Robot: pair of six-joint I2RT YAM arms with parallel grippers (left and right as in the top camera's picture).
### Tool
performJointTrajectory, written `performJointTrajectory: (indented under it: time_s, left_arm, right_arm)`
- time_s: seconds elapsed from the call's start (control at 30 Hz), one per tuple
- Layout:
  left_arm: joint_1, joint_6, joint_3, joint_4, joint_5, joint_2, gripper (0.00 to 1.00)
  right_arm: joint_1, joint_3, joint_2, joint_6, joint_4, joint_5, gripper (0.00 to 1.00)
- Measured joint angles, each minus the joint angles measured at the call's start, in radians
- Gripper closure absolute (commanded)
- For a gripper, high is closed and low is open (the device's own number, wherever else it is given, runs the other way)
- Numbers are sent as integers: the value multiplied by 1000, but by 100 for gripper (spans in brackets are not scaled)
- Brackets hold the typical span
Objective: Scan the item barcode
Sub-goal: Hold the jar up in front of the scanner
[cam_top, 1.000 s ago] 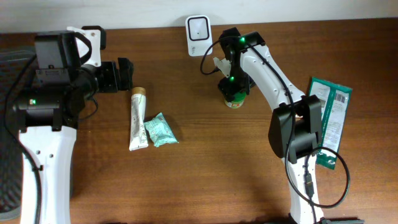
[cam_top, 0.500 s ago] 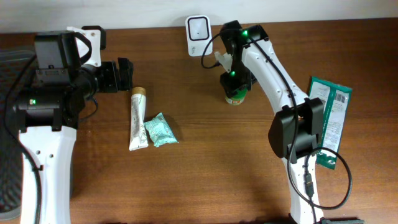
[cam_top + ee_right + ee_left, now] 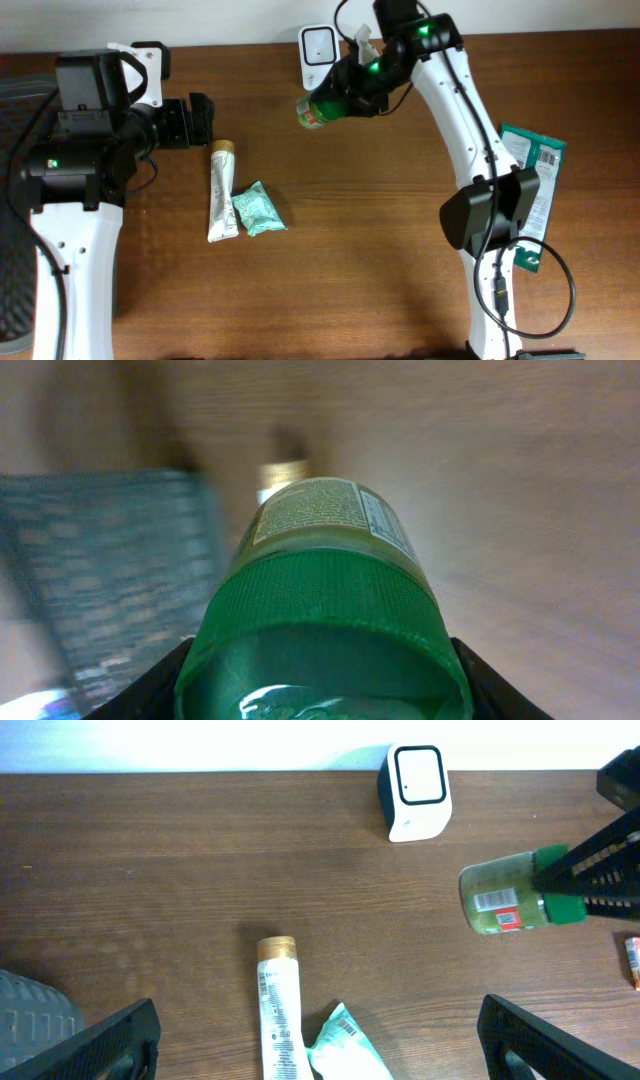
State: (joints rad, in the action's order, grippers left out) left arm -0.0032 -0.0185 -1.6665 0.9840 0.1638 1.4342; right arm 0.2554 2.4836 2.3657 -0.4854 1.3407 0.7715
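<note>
While the right arm is reaching across the back of the table [image 3: 350, 260], its right gripper [image 3: 350, 92] is clamping the green-capped jar [image 3: 318, 108] by the lid end. The fingers are pressing in on either side of the green cap. The jar is lying tipped on its side in that grip, with its base pointing toward the left half of the table. It is hanging near the white scanner [image 3: 318, 45], which is standing at the table's far edge. From the left wrist camera, the jar [image 3: 500, 905] is showing a small white and red label on its side, and the scanner [image 3: 415, 780] is sitting beyond it and to the left. I cannot tell whether that label is facing the scanner's window. The right wrist camera is looking straight down the cap, so the jar [image 3: 320, 590] is filling most of that view over a blurred background.

The left gripper [image 3: 190, 120] is hovering with its jaws spread wide and nothing between them. It is sitting just beside the capped end of a cream tube [image 3: 222, 190]. The tube is lying flat on the wood, and a teal packet [image 3: 257, 208] is resting against its lower end. A green pouch [image 3: 535, 180] is lying at the right edge, partly under the right arm. A dark mesh basket [image 3: 15, 200] is showing at the far left.
</note>
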Motion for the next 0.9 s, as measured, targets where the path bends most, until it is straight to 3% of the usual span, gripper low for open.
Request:
performJointTrajectory:
  time_s: [0.27,0.53,0.67,0.9]
  left_arm:
    - [0,0,0,0,0,0,1]
    - [0,0,0,0,0,0,1]
    - [0,0,0,0,0,0,1]
    - [0,0,0,0,0,0,1]
  right_arm:
    - [-67,0,0,-141,-5,385,51]
    - [-64,0,0,-123,-76,452,53]
    - [-58,0,0,-67,-88,246,54]
    - [18,0,3,19,-282,-543,53]
